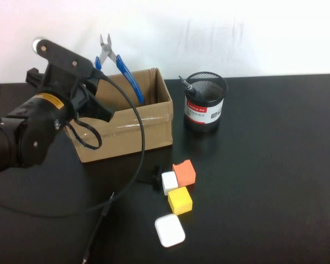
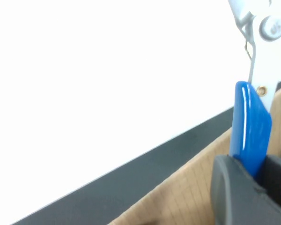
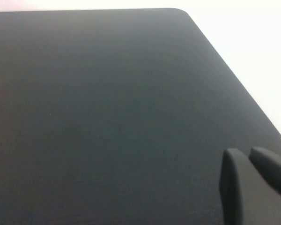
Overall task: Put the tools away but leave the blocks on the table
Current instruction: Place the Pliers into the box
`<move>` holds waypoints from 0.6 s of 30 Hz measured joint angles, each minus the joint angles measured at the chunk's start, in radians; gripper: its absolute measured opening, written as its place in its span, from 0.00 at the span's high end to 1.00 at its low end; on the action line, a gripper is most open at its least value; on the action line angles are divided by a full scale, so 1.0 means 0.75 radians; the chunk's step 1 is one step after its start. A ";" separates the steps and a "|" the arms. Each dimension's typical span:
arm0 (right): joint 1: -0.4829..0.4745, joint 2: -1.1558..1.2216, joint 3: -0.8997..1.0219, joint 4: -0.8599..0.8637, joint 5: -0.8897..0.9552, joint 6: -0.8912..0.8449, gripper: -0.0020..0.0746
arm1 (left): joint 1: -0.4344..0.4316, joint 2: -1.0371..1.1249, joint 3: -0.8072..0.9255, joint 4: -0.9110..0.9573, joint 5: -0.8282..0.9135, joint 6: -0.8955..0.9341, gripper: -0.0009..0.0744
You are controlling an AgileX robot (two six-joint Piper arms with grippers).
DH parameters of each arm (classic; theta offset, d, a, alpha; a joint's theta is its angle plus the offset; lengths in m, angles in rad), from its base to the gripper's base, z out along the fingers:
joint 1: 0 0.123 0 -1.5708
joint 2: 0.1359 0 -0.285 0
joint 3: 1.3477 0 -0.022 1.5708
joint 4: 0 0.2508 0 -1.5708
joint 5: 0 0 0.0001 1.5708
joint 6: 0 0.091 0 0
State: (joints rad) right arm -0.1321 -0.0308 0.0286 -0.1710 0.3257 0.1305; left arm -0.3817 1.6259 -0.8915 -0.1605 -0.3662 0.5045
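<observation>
My left gripper (image 1: 99, 82) is shut on one handle of the blue-handled cutting pliers (image 1: 116, 63), held steel jaws up over the open cardboard box (image 1: 126, 132). In the left wrist view the fingers (image 2: 227, 187) clamp the blue handle (image 2: 248, 126) above the box wall. The blocks sit together on the table (image 1: 275, 165): orange (image 1: 184, 172), white (image 1: 169, 182), yellow (image 1: 180, 200). A slim black stick (image 1: 97, 228) lies near the front edge. Another tool's tip (image 1: 185, 83) pokes out of the mesh cup (image 1: 205, 102). My right gripper (image 3: 246, 152) hovers shut over bare tabletop and is out of the high view.
A flat white rounded case (image 1: 169, 230) lies in front of the yellow block. A tiny black object (image 1: 154, 177) rests left of the white block. The left arm's cable (image 1: 140, 143) loops down in front of the box. A white wall runs behind the table.
</observation>
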 joint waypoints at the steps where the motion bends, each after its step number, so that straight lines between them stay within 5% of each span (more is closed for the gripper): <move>1: 0.000 0.000 0.000 0.000 0.000 0.000 0.99 | 0.000 0.009 0.000 0.001 -0.007 0.003 0.89; 5: 0.000 0.000 0.000 0.000 0.000 0.000 0.99 | 0.000 0.021 0.000 0.010 -0.028 0.023 0.85; 11: 0.000 0.000 0.000 0.000 0.000 0.000 0.99 | 0.000 0.021 0.000 0.050 -0.114 0.026 0.64; 18: 0.000 0.000 0.000 0.000 0.000 0.000 0.99 | -0.014 -0.074 0.000 0.051 0.068 0.026 0.61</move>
State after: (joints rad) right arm -0.1321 -0.0308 0.0286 -0.1710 0.3257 0.1305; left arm -0.3921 1.5705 -0.8915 -0.1222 -0.3154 0.5239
